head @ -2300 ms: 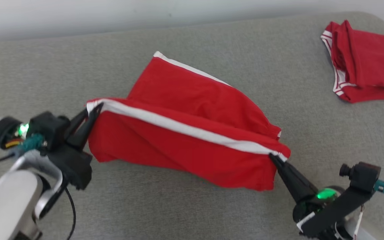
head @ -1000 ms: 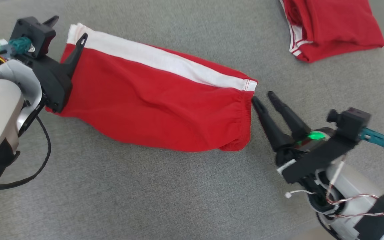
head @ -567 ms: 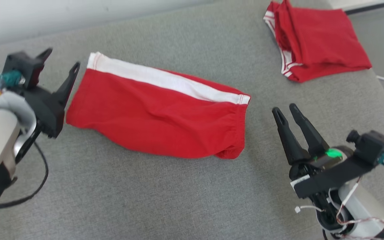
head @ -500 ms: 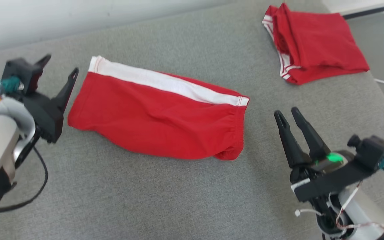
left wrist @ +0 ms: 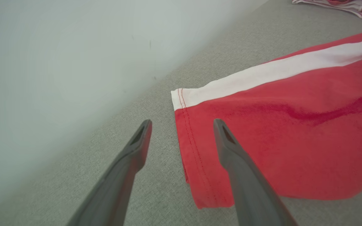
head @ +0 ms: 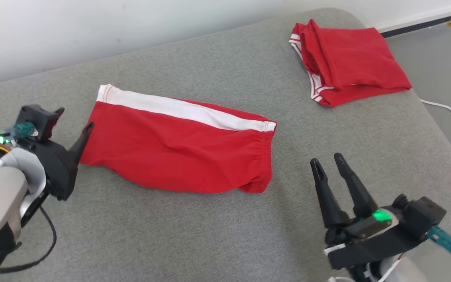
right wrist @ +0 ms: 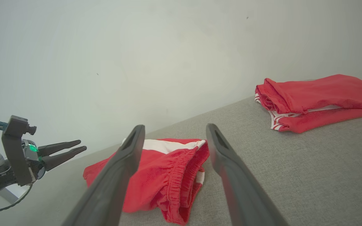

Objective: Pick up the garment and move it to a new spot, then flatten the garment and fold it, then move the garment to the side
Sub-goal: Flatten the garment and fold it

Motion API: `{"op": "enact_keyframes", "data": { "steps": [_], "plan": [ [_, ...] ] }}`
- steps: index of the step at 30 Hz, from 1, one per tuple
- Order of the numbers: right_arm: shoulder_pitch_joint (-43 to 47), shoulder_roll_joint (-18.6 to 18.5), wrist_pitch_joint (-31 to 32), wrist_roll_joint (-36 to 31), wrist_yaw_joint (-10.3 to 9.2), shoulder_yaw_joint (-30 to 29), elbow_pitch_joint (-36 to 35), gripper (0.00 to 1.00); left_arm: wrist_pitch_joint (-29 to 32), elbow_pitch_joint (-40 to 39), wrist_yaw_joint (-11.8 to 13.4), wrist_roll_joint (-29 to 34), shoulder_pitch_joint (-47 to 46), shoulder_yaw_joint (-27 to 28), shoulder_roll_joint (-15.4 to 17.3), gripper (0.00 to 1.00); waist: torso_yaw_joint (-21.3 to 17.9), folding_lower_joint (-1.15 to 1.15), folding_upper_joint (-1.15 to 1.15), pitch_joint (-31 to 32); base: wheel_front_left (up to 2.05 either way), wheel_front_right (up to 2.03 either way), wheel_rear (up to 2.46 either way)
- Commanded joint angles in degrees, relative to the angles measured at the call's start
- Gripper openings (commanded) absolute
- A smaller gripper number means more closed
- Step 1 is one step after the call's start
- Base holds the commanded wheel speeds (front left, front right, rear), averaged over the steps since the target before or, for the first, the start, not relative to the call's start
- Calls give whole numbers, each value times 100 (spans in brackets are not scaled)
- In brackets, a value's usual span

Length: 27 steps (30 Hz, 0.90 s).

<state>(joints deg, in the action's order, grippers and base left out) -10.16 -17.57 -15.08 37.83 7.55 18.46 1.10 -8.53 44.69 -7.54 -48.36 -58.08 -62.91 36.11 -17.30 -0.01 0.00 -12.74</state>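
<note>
1. Left gripper (head: 73, 119): jaws spread wide, nothing held. It sits at the left hem end of the garment (head: 178, 152). In the left wrist view (left wrist: 182, 121) the hem edge runs up between the two fingers, one over red cloth, the other over the bare sofa (head: 170, 235). Neither finger touches the cloth.
2. Right gripper (head: 326, 158): jaws wide apart, empty. It hangs over bare sofa near the garment's waistband end, clear of it, with fingers pointing up the head view. The right wrist view (right wrist: 175, 126) looks between the fingers at the bunched waistband (right wrist: 181, 169).
3. Garment is a pair of red shorts with a white side stripe (head: 186, 109), lying on the grey sofa mid head view. Long axis runs left-right, with the stripe along the far edge and the elastic waistband at the robot's right. Mostly flat, with a few soft wrinkles.
4. Second red garment (head: 350, 55): folded, white trim at its edge, at the far right corner of the sofa, well apart from the first.
5. Pale wall (head: 92, 23) is behind the sofa. White cable (head: 448, 111) lies on the floor past the sofa's right edge.
</note>
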Motion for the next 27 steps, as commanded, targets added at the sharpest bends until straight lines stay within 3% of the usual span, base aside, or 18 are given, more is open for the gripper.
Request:
{"op": "enact_keyframes", "data": {
  "steps": [1, 16, 27],
  "plan": [
    [119, 224, -9, -71, -17, -36, -48, 100, 111, -3, 17, -16, 118, -68, 30, 100, -47, 1, 0, 2, 0, 0, 0],
    [342, 865, -8, -1160, -17, -228, -300, 100, 1237, 132, 17, -395, 231, -480, 110, 100, -189, 1, 0, -82, 0, 0, 0],
    [396, 1134, -9, -1450, -17, -216, -314, 100, 1459, 346, 21, -679, 259, -412, -15, 100, -259, 1, 0, -179, 0, 0, 0]
  ]
}}
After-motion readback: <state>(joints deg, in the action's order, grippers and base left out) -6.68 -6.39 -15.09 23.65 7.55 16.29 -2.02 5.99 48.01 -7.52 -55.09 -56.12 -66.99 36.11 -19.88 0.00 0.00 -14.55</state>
